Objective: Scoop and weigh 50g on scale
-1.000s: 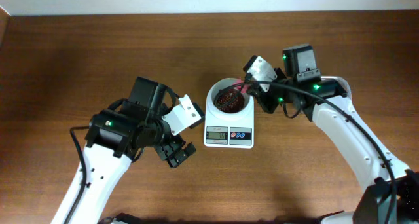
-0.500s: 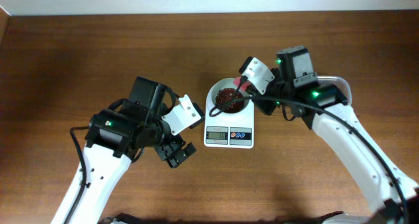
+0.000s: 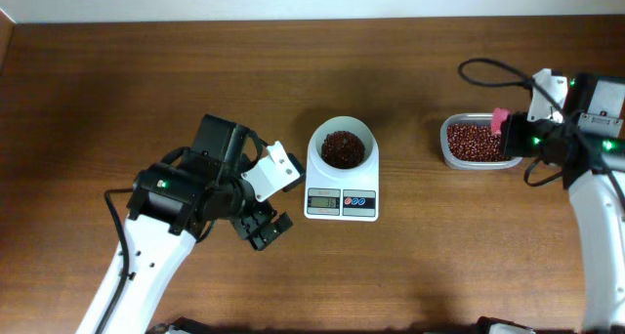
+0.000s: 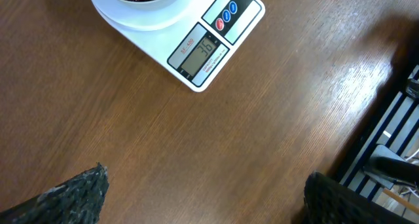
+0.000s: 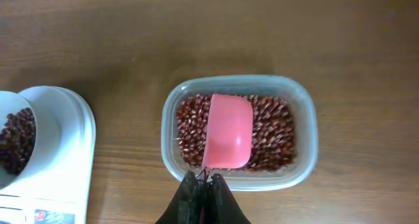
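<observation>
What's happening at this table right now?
The right hand grips a pink scoop over the red beans in the clear tub, right of the scale. The scale's bowl holds a heap of beans, and the display seems to read 36, so short of 50. The left hand hangs open beside the scale, holding nothing.

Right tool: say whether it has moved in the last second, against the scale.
Yes. The right tool, shut on the pink scoop, has swung rightward from the bowl on the scale to the clear tub.
</observation>
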### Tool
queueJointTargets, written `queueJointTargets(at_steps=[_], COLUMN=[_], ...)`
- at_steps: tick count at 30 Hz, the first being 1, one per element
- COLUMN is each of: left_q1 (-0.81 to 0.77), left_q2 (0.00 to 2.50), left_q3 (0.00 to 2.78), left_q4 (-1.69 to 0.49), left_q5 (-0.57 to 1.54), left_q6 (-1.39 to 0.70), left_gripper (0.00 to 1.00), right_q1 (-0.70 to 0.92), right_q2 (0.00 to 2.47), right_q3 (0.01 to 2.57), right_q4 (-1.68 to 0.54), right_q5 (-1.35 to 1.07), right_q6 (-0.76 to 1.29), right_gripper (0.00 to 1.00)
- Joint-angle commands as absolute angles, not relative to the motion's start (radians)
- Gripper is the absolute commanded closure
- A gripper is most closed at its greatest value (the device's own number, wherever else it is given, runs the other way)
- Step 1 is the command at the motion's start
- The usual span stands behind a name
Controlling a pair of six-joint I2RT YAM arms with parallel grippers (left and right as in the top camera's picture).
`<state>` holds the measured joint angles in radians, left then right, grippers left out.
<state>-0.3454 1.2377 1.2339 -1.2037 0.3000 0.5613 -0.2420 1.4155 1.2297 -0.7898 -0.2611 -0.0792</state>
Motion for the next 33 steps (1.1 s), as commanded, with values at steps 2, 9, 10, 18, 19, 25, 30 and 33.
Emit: queueJointTargets(at_steps=[2, 9, 10, 18, 19, 25, 30, 33], left_q1=[-0.342, -0.342, -0.342, -0.342, -0.342, -0.342, -0.342, -0.342], left_q2=[1.231, 1.231, 1.231, 1.231, 1.231, 1.231, 1.231, 1.231], left_q3=[1.231, 1.231, 1.231, 1.231, 1.231, 1.231, 1.231, 1.231], left_q4=[-1.202, -1.202, -1.202, -1.202, -1.202, -1.202, -1.202, -1.202], left_q5=[0.311, 0.311, 0.311, 0.311, 0.311, 0.311, 0.311, 0.311], left_q6=[0.577, 0.577, 0.577, 0.577, 0.577, 0.577, 0.577, 0.577], left_gripper=[0.01, 0.01, 0.01, 0.01, 0.01, 0.01, 0.01, 0.01], right_q1=[-0.271, -0.289, -0.289, -0.289, -0.289, -0.301, -0.408, -0.467], right_q2=[1.549, 1.656, 1.660, 1.760, 1.769, 1.770, 1.770, 1.770], right_q3=[1.242, 1.242, 1.242, 1.242, 1.242, 1.242, 1.242, 1.242], right_q4=[-0.782, -0.738, -0.736, -0.677, -0.672, -0.674, -0.715, -0.728], right_q5=[-0.326, -0.247, -0.184, -0.297, -0.358, -0.490, -0.638, -0.738], right_q6=[-0.044, -0.044, -0.044, -0.044, -0.044, -0.044, -0.044, -0.054], right_gripper=[0.96, 0.96, 0.96, 0.96, 0.96, 0.96, 0.96, 0.96])
